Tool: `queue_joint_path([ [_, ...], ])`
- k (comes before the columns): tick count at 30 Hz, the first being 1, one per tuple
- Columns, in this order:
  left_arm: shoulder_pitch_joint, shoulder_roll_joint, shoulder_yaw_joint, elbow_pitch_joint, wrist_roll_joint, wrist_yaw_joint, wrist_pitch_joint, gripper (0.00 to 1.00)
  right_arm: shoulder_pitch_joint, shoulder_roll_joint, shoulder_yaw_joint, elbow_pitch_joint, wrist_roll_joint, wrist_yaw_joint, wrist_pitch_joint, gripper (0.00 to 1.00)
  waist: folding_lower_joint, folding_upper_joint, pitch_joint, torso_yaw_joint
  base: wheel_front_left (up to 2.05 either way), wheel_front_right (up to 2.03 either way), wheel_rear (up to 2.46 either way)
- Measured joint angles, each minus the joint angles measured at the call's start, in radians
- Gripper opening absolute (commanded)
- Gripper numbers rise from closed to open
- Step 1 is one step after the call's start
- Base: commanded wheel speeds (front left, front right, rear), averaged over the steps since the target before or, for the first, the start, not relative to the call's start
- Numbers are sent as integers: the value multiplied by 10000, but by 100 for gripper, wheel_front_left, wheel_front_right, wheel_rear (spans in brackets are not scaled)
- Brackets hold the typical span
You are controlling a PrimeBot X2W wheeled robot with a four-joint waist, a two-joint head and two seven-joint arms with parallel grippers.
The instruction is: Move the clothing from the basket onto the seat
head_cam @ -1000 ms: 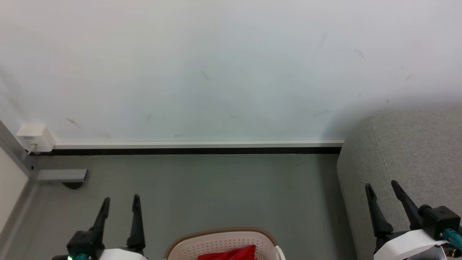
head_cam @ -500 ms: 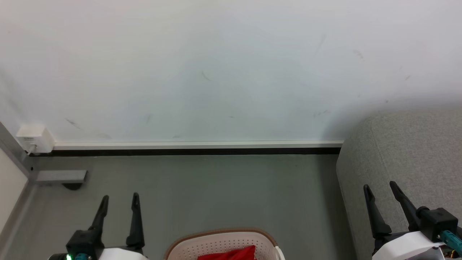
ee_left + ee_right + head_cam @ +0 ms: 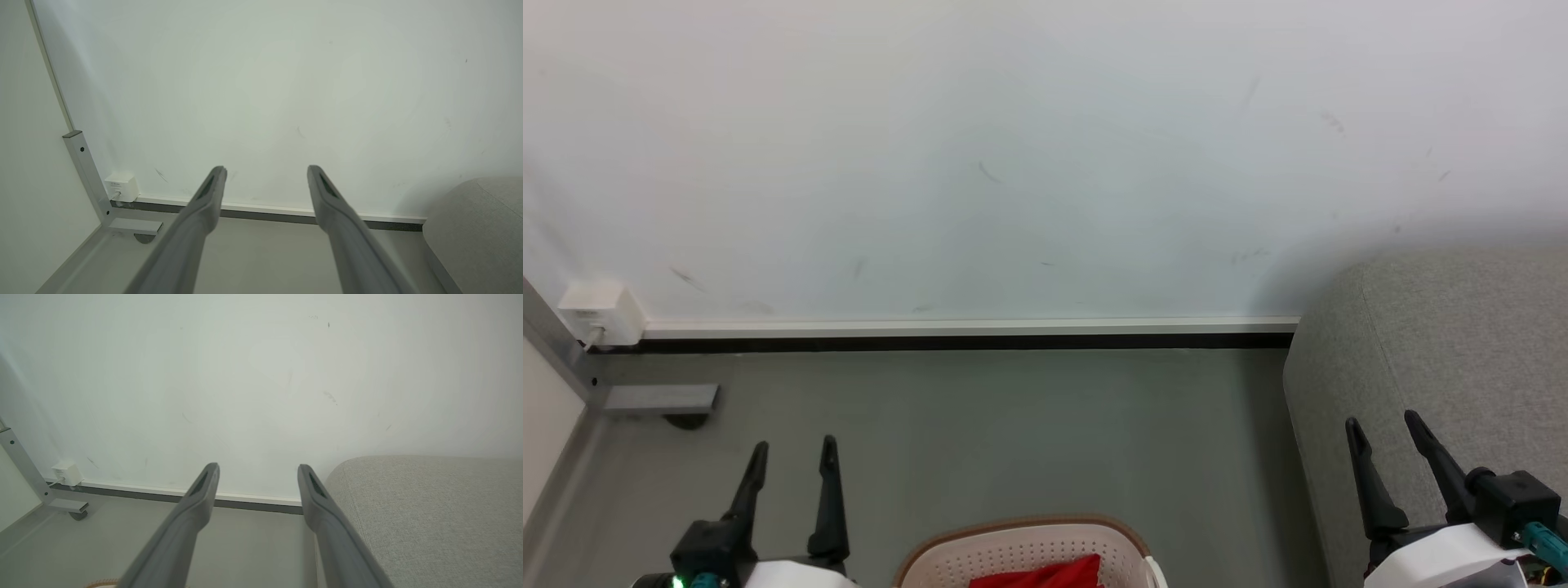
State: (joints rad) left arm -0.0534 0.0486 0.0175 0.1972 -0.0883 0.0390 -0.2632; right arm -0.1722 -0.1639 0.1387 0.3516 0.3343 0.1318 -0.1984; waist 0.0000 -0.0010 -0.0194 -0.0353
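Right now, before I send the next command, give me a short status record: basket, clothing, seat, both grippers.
basket: cream with a brown rim, at the head view's bottom edge, between the two grippers
clothing: red fabric inside the basket, only partly in view
seat: light grey, to the right of the basket, against the wall
left gripper: open, holding nothing, over the grey floor
right gripper: open, holding nothing, in front of the seat's edge
progress: clothing not yet grasped
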Motion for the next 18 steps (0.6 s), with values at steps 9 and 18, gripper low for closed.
queue_joint_path([
  [9,0,0,-15,-25,0,17,0,100,-4,-4,4,40,15,0,-56,100,1,0,4,-10,0,0,0],
  [18,1,-2,-21,-61,-10,29,0,100,-20,-27,6,40,86,0,-142,100,0,0,47,-83,0,0,0],
])
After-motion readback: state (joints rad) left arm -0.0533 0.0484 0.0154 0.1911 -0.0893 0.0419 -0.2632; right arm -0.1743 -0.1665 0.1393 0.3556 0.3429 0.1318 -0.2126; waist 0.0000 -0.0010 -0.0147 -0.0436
